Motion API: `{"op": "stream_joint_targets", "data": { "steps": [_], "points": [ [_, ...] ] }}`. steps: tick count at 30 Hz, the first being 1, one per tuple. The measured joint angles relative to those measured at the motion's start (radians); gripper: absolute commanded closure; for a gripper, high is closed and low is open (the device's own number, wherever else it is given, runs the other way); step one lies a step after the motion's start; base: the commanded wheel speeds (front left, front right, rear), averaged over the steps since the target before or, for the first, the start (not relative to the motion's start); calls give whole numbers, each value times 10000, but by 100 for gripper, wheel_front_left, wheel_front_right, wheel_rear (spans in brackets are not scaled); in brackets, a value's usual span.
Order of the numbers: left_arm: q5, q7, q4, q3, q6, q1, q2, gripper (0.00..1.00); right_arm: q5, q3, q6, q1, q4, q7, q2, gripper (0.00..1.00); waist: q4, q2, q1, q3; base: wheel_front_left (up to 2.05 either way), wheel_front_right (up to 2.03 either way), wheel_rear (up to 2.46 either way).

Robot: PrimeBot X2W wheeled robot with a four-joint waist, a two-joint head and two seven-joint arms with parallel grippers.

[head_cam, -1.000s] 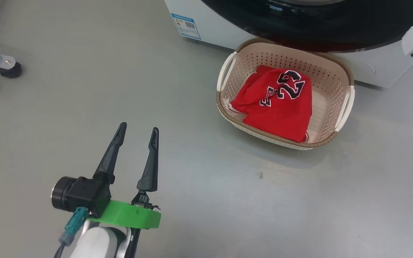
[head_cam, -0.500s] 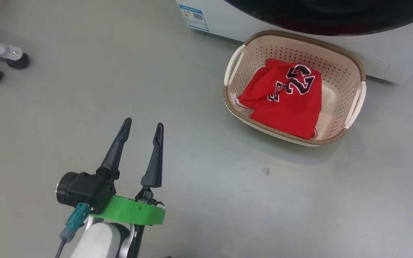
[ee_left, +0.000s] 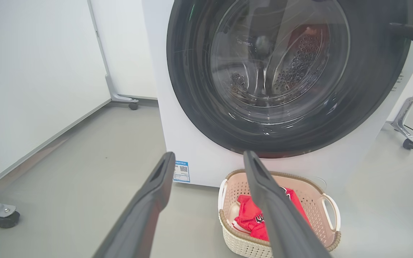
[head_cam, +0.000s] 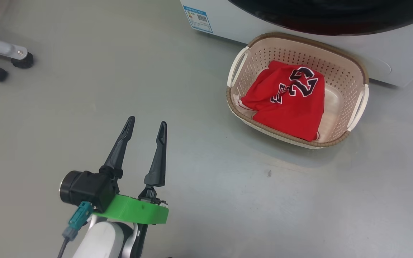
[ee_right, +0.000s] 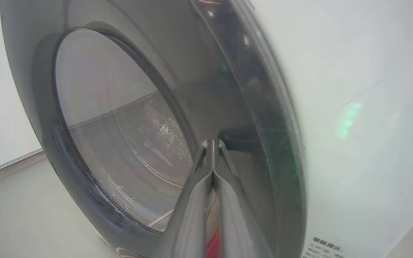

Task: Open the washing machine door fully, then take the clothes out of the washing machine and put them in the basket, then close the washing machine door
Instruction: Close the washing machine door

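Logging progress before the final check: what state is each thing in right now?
washing machine door: looks shut
basket: upright on floor
clothes: crumpled inside the basket
left gripper: fingers open, empty
right gripper: fingers shut, tips at door rim

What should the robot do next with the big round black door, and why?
Probably press the shut right gripper gently against the glossy black rim of the round glass washing machine door, to seat it. The red "23" garment already lies in the cream perforated basket, and the door looks flush with the white washing machine, but whether it latched is unclear.
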Motion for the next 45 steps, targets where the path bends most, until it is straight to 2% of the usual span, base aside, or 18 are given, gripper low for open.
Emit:
{"op": "stream_joint_targets", "data": {
  "steps": [11,18,26,27,28,29,31,41,45],
  "points": [
    [113,0,40,242,159,-3,-4,0,345,255,-10,61,520,-583,570,100,-296,0,0,-271,0,0,0],
    [349,0,107,495,159,-2,-2,0,594,704,-4,1051,500,-1373,1208,100,-815,0,0,-524,0,0,0],
    [612,0,222,642,167,0,0,0,752,1001,-2,2525,230,-1735,1666,100,-1522,1,0,-783,0,0,0],
    [621,0,257,648,169,2,0,0,798,997,-2,2751,180,-1755,1726,94,-1613,0,0,-820,0,0,0],
    [623,0,278,675,169,4,0,0,798,1001,-2,2954,125,-1781,1787,76,-1700,0,0,-858,0,0,0],
    [625,0,313,700,169,4,4,0,798,1011,-2,3140,73,-1785,1827,53,-1786,0,0,-896,0,0,0],
    [656,0,370,763,169,9,27,0,798,1022,-2,3467,-50,-1797,1873,0,-1961,0,0,-978,0,0,0],
    [692,0,717,859,153,82,153,0,819,849,-17,4897,-752,-1870,2178,0,-2751,0,0,-1451,0,0,0],
    [694,0,913,865,142,285,213,0,832,713,-121,5526,-1235,-1870,2351,0,-3034,0,0,-1678,0,0,0]
  ]
}}
